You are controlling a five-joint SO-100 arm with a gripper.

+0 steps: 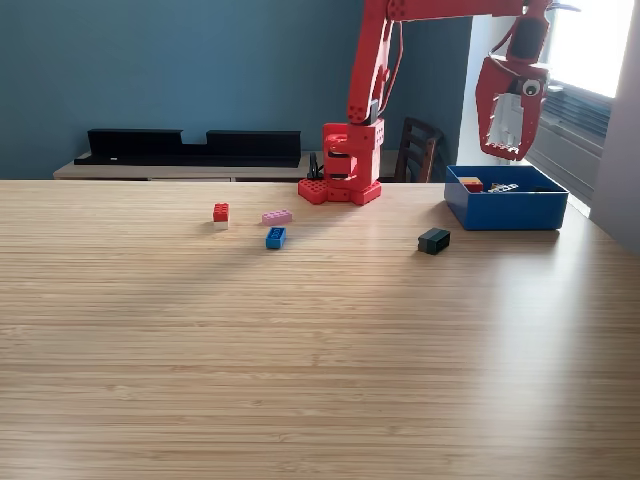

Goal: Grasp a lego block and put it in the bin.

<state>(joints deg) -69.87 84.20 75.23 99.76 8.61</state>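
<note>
1. Here the red arm (pixel 372 70) rises from its base (pixel 342 165) at the table's far edge and reaches toward the exterior view's right.
2. Its claw (pixel 505 150) hangs above the blue bin (pixel 505 210), pointing down, with jaws apart and a piece held between them.
3. The bin sits on the wooden table (pixel 300 350) at about three o'clock from the base; small pieces lie inside, one red-and-orange (pixel 472 184).
4. On the table, a dark block (pixel 433 240) lies at about eight o'clock from the bin, near it.
5. Well apart, toward the exterior view's left, sit a red-and-white block (pixel 221 214), a pink block (pixel 277 216) and a blue block (pixel 275 237), the blue at six o'clock from the pink.
</note>
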